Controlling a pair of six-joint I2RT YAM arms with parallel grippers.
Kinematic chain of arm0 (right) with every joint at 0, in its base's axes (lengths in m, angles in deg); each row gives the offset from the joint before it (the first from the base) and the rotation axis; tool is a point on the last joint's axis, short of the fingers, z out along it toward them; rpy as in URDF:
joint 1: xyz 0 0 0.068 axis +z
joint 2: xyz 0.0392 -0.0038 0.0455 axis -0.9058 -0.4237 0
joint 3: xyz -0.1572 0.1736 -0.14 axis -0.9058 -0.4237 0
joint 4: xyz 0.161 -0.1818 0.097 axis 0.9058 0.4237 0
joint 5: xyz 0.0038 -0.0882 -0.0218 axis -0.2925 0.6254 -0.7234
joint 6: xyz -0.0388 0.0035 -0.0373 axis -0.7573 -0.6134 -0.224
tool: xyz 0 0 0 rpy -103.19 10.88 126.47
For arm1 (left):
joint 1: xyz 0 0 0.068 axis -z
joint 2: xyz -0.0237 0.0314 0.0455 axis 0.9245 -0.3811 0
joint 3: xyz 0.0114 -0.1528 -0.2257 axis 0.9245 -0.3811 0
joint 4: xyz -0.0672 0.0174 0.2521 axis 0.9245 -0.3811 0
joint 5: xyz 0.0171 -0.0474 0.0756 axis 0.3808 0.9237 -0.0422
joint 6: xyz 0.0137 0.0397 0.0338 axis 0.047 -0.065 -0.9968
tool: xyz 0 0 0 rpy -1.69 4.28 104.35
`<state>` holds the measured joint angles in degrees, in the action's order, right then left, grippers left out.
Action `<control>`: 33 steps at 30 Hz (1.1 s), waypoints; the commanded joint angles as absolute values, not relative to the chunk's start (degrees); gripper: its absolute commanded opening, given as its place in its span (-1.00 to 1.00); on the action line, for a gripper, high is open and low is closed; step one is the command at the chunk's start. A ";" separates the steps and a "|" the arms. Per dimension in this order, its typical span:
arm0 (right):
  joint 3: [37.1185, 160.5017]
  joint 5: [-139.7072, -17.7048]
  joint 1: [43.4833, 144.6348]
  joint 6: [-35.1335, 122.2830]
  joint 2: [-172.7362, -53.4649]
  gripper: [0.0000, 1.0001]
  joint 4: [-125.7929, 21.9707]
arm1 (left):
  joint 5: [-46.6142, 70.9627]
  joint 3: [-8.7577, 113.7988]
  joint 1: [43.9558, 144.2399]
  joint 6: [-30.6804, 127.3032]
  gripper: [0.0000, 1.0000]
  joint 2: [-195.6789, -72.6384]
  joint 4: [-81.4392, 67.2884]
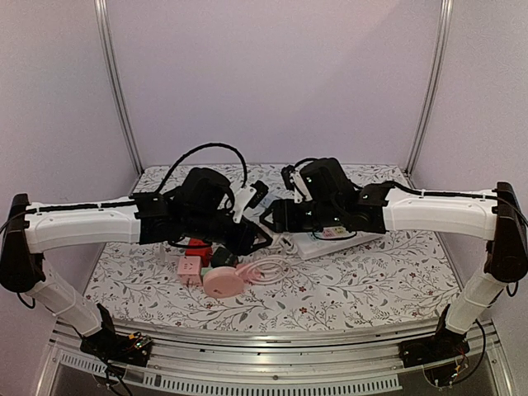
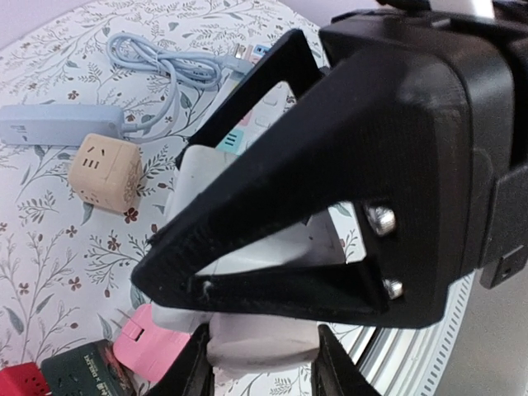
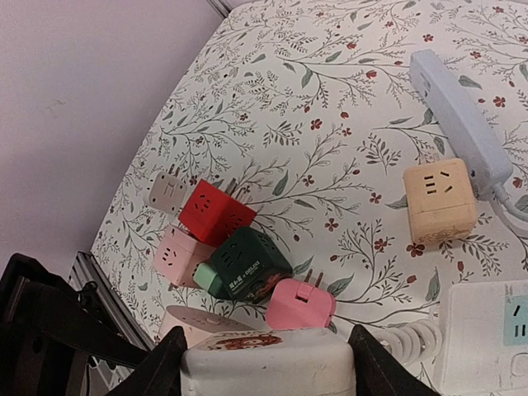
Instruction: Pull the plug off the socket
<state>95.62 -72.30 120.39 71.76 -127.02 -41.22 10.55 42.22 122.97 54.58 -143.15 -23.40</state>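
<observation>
Left gripper (image 2: 262, 367) and right gripper (image 3: 266, 371) holding white plastic plug-and-socket block (image 3: 272, 363).
Jaws clamping it; likely rigid, light, slippery, so flat sides looking best for grip.

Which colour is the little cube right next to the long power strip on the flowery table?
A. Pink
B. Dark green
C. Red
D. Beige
D: the beige cube sits right beside the long power strip, well apart from the bunch of other coloured cubes.
</observation>
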 commanded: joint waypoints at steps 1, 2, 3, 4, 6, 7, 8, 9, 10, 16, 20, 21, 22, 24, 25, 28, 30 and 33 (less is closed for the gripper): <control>94.14 -79.57 122.16 63.67 -124.55 -0.45 -45.13 | 13.17 41.22 120.70 56.23 -1.00 -141.88 -19.11; 93.78 -79.46 122.29 62.96 -124.22 -0.45 -45.08 | 13.66 40.91 120.36 56.59 -1.00 -141.64 -18.61; 93.49 -79.18 122.32 62.17 -124.08 -0.45 -44.94 | 14.06 40.57 120.07 56.80 -1.00 -141.44 -18.14; 93.23 -78.76 122.39 61.83 -123.81 -0.46 -45.01 | 14.23 40.42 119.81 57.03 -1.00 -141.39 -17.96; 92.90 -78.25 122.35 61.68 -123.55 -0.46 -45.04 | 14.23 40.14 119.56 57.19 -1.00 -141.53 -17.84; 93.01 -78.01 122.38 61.85 -123.46 -0.46 -45.10 | 14.23 40.12 119.54 57.14 -1.00 -141.61 -17.80; 93.23 -77.60 122.41 62.42 -123.43 -0.46 -45.04 | 14.32 40.12 119.54 57.11 -1.00 -141.82 -17.73; 93.46 -77.09 122.40 62.88 -123.43 -0.46 -45.07 | 14.53 40.12 119.54 57.08 -1.00 -142.00 -17.71; 93.74 -76.67 122.33 63.57 -123.43 -0.46 -45.08 | 14.58 40.12 119.54 57.01 -1.00 -142.18 -17.75; 95.37 -68.69 122.33 69.47 -123.32 -0.47 -43.07 | 13.33 39.72 120.12 56.04 -1.00 -142.86 -17.88; 97.33 -62.37 122.40 73.35 -123.90 -0.48 -38.89 | 12.00 39.51 121.17 55.17 -1.00 -143.08 -17.88; 98.06 -60.90 122.40 73.79 -124.20 -0.49 -37.73 | 11.65 39.50 121.60 54.88 -1.00 -143.04 -17.95; 98.52 -59.32 122.38 74.32 -124.48 -0.49 -36.64 | 11.26 39.50 121.93 54.66 -1.00 -143.04 -17.97; 99.27 -56.12 122.38 74.76 -125.07 -0.49 -34.55 | 10.59 39.50 122.52 54.21 -1.00 -142.97 -17.97; 99.56 -55.28 122.40 75.48 -125.29 -0.49 -33.60 | 10.35 39.50 122.76 54.09 -1.00 -143.01 -18.02; 100.22 -54.66 122.33 75.93 -125.83 -0.49 -32.74 | 10.15 39.42 122.97 54.08 -1.00 -143.18 -18.09; 100.42 -55.47 122.41 75.96 -125.89 -0.49 -33.06 | 10.08 39.25 122.97 54.24 -1.00 -143.05 -18.14; 99.63 -59.33 122.33 74.76 -125.66 -0.48 -36.05 | 9.77 39.19 122.69 54.71 -1.00 -142.83 -18.01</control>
